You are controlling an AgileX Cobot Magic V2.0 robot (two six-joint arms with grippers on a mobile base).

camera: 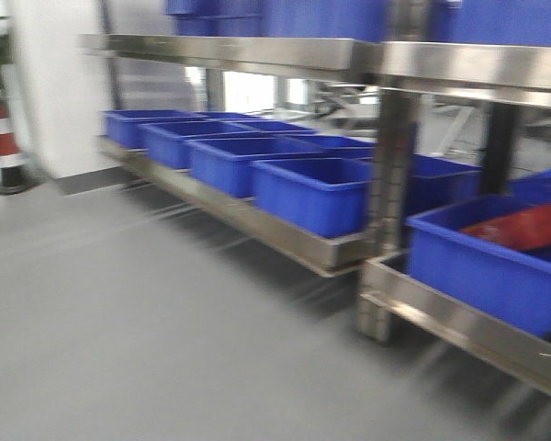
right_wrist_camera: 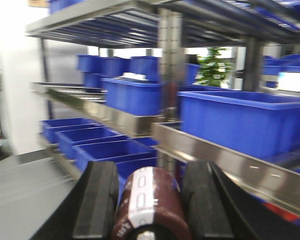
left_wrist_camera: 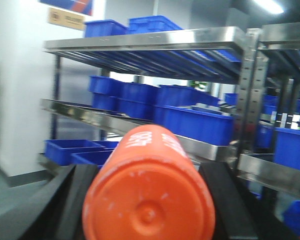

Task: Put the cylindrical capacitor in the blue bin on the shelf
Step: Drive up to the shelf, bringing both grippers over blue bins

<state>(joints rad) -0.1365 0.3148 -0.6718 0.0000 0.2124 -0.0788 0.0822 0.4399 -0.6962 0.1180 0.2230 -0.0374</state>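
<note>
The cylindrical capacitor point(right_wrist_camera: 150, 202) is dark brown with a white stripe and lies between the black fingers point(right_wrist_camera: 97, 197) of my right gripper point(right_wrist_camera: 150, 172), which is shut on it. My left gripper point(left_wrist_camera: 150, 172) is shut on an orange cylinder point(left_wrist_camera: 150, 200) with white lettering, seen end-on. Both point at the shelf point(camera: 257, 55), steel racking with reflective front rails point(right_wrist_camera: 215, 160) point(left_wrist_camera: 140, 40). Rows of blue bins point(camera: 312, 197) point(right_wrist_camera: 102, 150) point(left_wrist_camera: 75, 150) stand on its tiers. Neither gripper shows in the front view, which is motion-blurred.
A steel upright post point(camera: 390, 202) divides two shelf bays. The right-hand bin point(camera: 487, 266) holds something red point(camera: 523, 225). Grey floor point(camera: 165, 322) stretches before the racking. A red-and-white cone point(camera: 5, 147) stands by a white wall point(camera: 60, 92) at the far left.
</note>
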